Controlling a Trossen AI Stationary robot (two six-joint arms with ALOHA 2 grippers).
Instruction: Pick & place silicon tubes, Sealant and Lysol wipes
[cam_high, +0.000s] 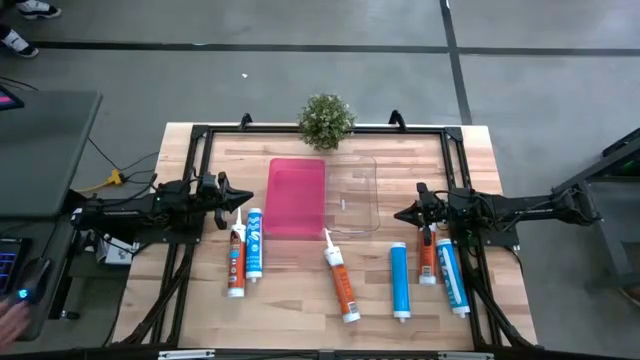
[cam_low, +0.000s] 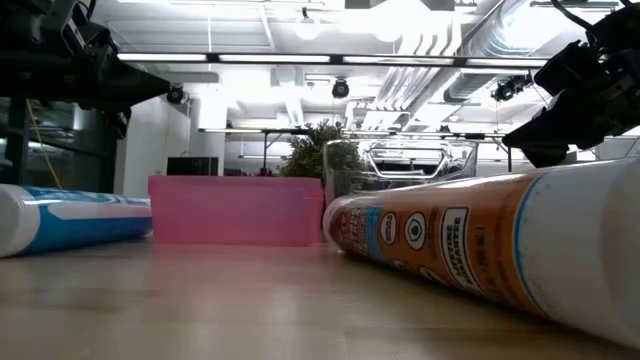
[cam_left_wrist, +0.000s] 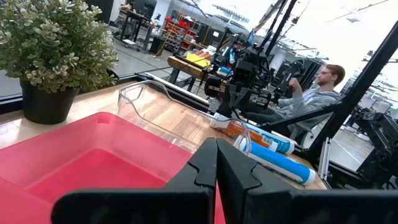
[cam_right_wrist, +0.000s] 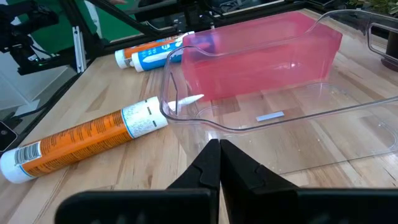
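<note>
Nothing had yet been lifted: both bins stood empty at the middle of the desk (cam_high: 200, 300), the pink bin (cam_high: 296, 198) and, touching its right side, the clear bin (cam_high: 355, 196), with a small potted plant (cam_high: 326, 121) just behind them. Taking the pink bin as the landmark, two tubes lay just to its left, a blue and white one (cam_high: 254, 243) and an orange one (cam_high: 236, 262) beside it; a long orange sealant tube (cam_high: 342, 282) lay in front of its right corner, nozzle tip just beside the clear bin's wall; further right lay a blue tube (cam_high: 400, 281), then an orange tube (cam_high: 427, 262) and a blue one (cam_high: 452, 277) side by side. No wipes could be made out. The left claw (cam_high: 243, 200) hovered just left of the pink bin, above the nozzles of the near pair, fingers pressed together; the right claw (cam_high: 401, 214) hung right of the clear bin, likewise closed with nothing held. To do the pick well, the nearer arm would likely need to spread its fingers first, descend over a tube's mid-body across its long axis, and keep clear of the neighbouring tube, since the pairs lay close and a nudge could roll either one.
</note>
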